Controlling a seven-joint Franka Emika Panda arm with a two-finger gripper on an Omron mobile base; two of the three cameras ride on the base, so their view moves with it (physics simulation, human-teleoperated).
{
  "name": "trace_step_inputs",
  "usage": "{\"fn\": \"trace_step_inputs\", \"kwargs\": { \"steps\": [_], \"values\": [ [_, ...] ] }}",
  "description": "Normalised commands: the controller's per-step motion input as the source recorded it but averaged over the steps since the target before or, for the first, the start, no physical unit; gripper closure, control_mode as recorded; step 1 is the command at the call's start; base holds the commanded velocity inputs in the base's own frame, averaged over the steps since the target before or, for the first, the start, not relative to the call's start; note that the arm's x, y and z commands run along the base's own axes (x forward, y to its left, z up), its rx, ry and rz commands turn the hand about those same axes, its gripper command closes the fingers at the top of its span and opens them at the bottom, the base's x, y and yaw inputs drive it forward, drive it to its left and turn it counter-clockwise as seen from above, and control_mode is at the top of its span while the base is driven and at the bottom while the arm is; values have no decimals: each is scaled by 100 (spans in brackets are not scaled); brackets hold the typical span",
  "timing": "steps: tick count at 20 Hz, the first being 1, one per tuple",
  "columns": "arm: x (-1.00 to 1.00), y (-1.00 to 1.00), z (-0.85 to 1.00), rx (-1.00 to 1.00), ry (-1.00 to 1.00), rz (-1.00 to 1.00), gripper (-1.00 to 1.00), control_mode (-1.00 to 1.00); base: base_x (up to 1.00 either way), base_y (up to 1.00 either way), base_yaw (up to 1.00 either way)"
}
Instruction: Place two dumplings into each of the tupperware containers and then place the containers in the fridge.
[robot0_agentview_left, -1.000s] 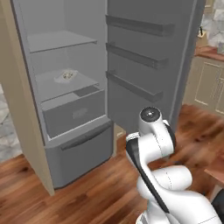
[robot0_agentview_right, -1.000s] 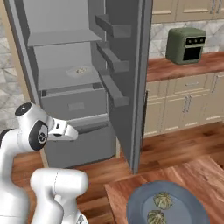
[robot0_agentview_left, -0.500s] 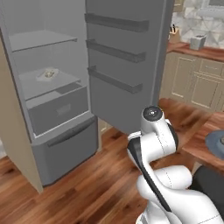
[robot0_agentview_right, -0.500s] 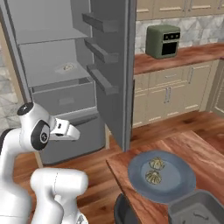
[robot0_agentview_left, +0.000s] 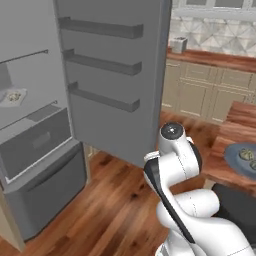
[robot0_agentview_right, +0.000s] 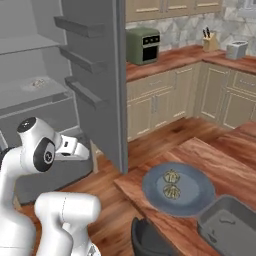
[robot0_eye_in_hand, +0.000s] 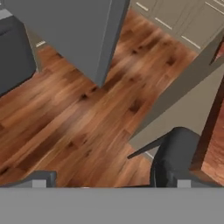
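1. Swung right since a sec ago: both base views now take in the wooden counter; that's the base turning, the things haven't moved.
2. Two dumplings (robot0_agentview_right: 171, 183) sit side by side on the blue-grey plate (robot0_agentview_right: 150, 189), just left of the dark pan (robot0_agentview_right: 235, 235). Prob. soft, light, squashy: pinch gently across the middle.
3. One tupperware container (robot0_agentview_left: 13, 97) on a fridge (robot0_agentview_left: 35, 165) shelf, door open.
4. Gripper: open, empty.
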Motion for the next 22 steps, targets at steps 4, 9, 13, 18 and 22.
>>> {"fn": "trace_step_inputs", "kwargs": {
  "steps": [4, 9, 13, 18, 22],
  "values": [
    [0, 0, 0, 0, 0, 0, -100, 100, -28, 32, -53],
    [0, 0, 0, 0, 0, 0, -100, 100, -37, 51, -62],
    [0, 0, 0, 0, 0, 0, -100, 100, -14, 47, -55],
    [0, 0, 0, 0, 0, 0, -100, 100, 17, 28, -41],
    [0, 0, 0, 0, 0, 0, -100, 100, 5, -8, -30]
  ]
}}
